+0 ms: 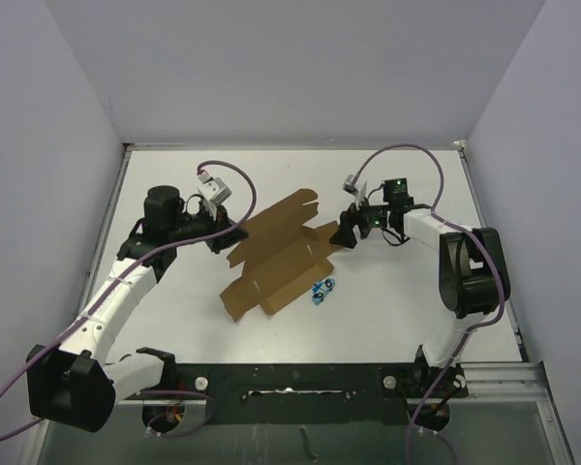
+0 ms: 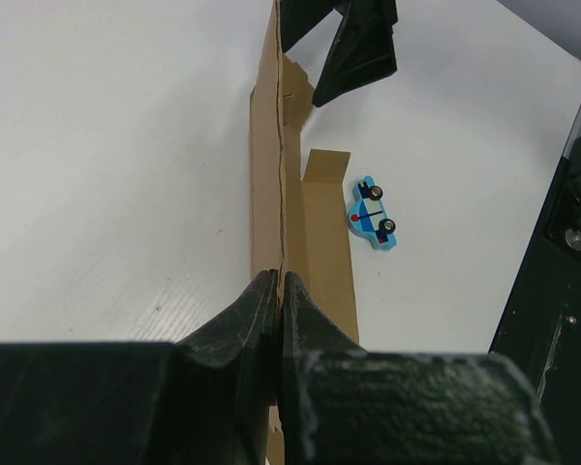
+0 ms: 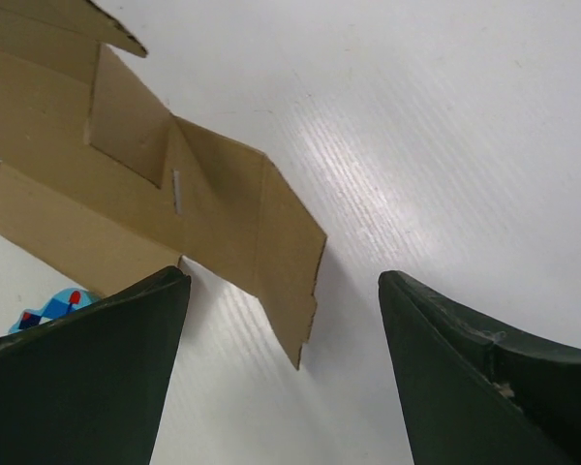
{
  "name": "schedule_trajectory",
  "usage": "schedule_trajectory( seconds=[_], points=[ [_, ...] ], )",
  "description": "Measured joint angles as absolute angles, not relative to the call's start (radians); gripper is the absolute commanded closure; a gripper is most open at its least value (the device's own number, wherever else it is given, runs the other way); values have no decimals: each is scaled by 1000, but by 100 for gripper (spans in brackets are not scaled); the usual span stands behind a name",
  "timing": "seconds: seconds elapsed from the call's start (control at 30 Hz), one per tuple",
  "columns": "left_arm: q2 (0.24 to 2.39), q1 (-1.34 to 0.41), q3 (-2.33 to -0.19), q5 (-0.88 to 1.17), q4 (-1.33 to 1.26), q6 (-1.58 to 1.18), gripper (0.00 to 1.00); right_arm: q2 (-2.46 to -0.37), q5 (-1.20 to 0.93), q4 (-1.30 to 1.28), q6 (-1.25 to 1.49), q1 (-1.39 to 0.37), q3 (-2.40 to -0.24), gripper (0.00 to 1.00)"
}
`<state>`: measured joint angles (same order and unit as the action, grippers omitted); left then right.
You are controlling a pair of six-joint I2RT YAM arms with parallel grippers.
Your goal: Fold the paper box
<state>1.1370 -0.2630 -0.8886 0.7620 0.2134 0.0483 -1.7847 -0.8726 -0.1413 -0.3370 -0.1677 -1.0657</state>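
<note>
Paper box on the desk, long axis diagonal, near-left to far-right: left fingers pinch its left edge, while right fingers stand spread just beside the right-hand flap, probably best placed for folding it.

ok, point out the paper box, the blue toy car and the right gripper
paper box [image 1: 281, 254]: top external view, central panel of the sheet.
blue toy car [image 2: 373, 213]: left wrist view, middle of its body.
right gripper [image 3: 284, 281]: right wrist view, midway between fingertips.

paper box: brown die-cut sheet, unfolded, diagonal on table, flaps partly raised.
</note>
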Motion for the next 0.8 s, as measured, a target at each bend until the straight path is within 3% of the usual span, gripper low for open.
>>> schedule_trajectory(
  seconds=[0.13,0.27,0.33,0.5,0.8],
  points=[
    [1137,-263,-889,768,213,48,100,-1817,-839,-175,-363,-179,-1112,44],
    [1137,-263,-889,768,213,49,100,-1847,-836,-193,-387,-198,-1144,86],
    [1137,-263,-889,768,214,49,100,-1848,-840,-204,-400,-203,-1145,100],
    [1137,-263,-902,767,223,47,100,-1845,-850,-156,-397,-209,-1140,100],
    [1137,-244,-941,794,212,-81,100,-1776,-837,263,-264,-231,-966,100]
  ],
)
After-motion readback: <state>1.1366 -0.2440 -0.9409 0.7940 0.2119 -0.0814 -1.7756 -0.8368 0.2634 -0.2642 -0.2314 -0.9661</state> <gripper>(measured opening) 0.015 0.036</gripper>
